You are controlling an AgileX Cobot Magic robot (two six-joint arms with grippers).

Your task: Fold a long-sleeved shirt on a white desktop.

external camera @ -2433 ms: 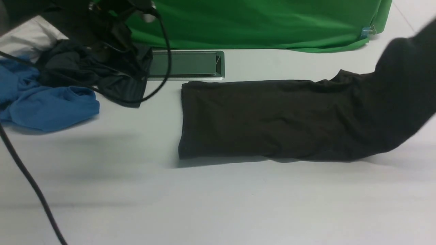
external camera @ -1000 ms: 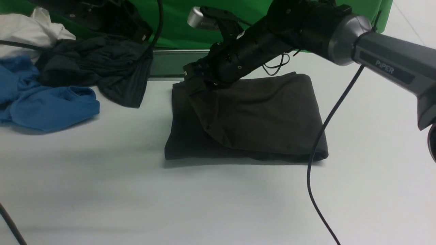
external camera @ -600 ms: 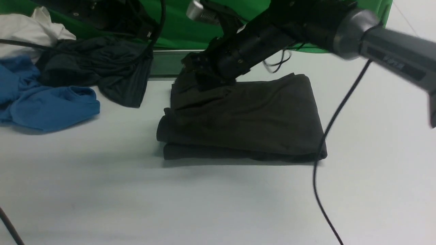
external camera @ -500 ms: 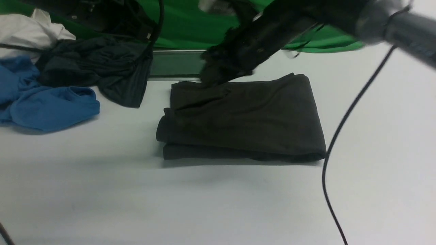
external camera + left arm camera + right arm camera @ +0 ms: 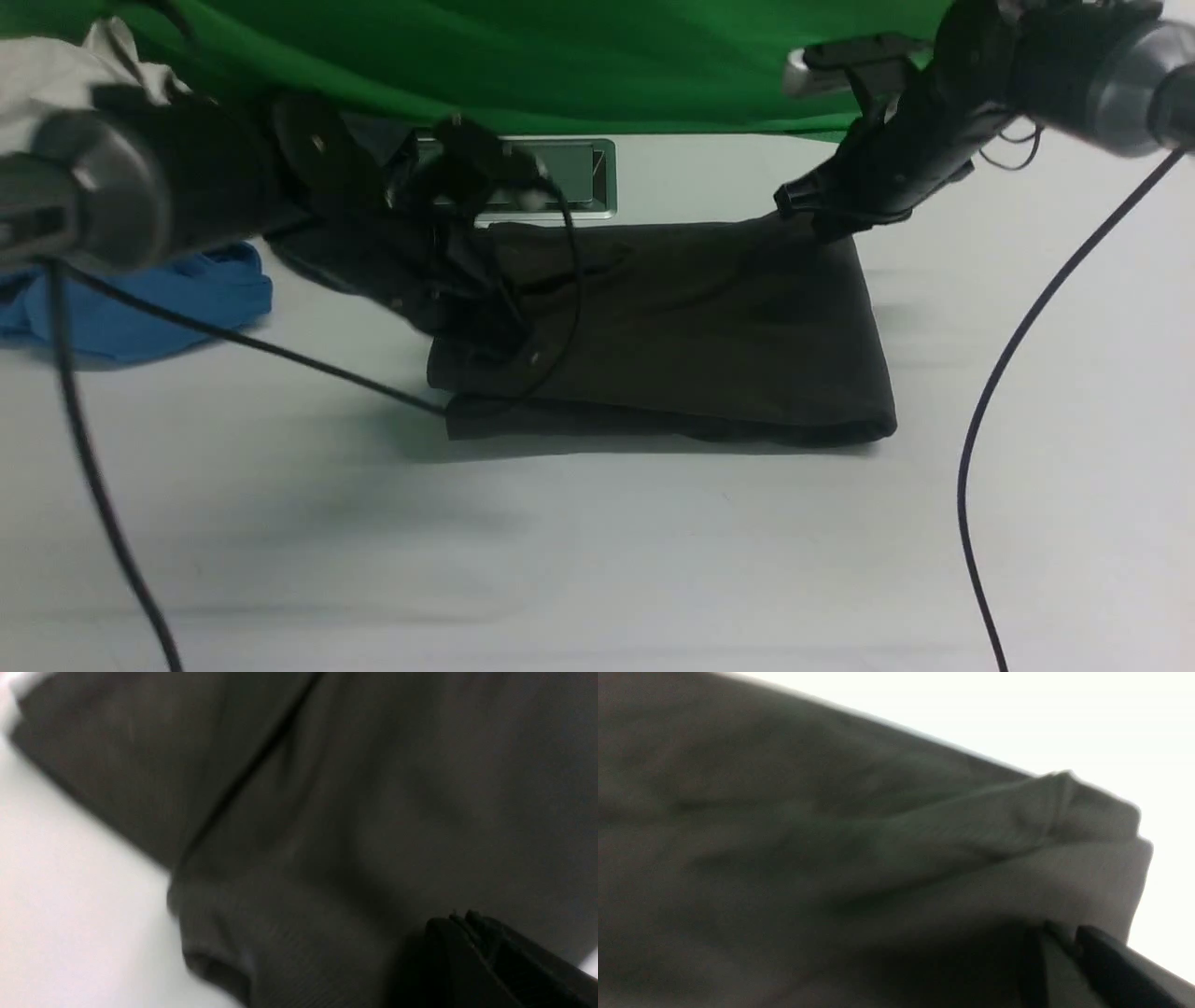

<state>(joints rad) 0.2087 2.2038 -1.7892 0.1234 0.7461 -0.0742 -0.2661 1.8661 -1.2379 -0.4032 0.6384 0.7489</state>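
1. The long-sleeved shirt [image 5: 691,327] lies folded in a dark rectangle in the middle of the white desktop [image 5: 597,560], just in front of the metal-framed hatch [image 5: 579,177].
2. Behind the table hangs a green cloth backdrop [image 5: 560,65]. At the far left lie a blue garment [image 5: 177,299] and something white [image 5: 47,75]; black cables [image 5: 1008,373] cross the surface.
3. The left gripper [image 5: 485,327] is low on the shirt's left edge, with its jaws together. If cloth is between them, I cannot tell.
4. The right gripper [image 5: 822,210] is at the shirt's far right corner, and the corner lies below it. The jaws look nearly together above the cloth.
5. The left wrist view shows blurred fold lines and a plain folded edge of the cloth.
6. The right wrist view shows a bunched corner [image 5: 1064,807] against the bright table.
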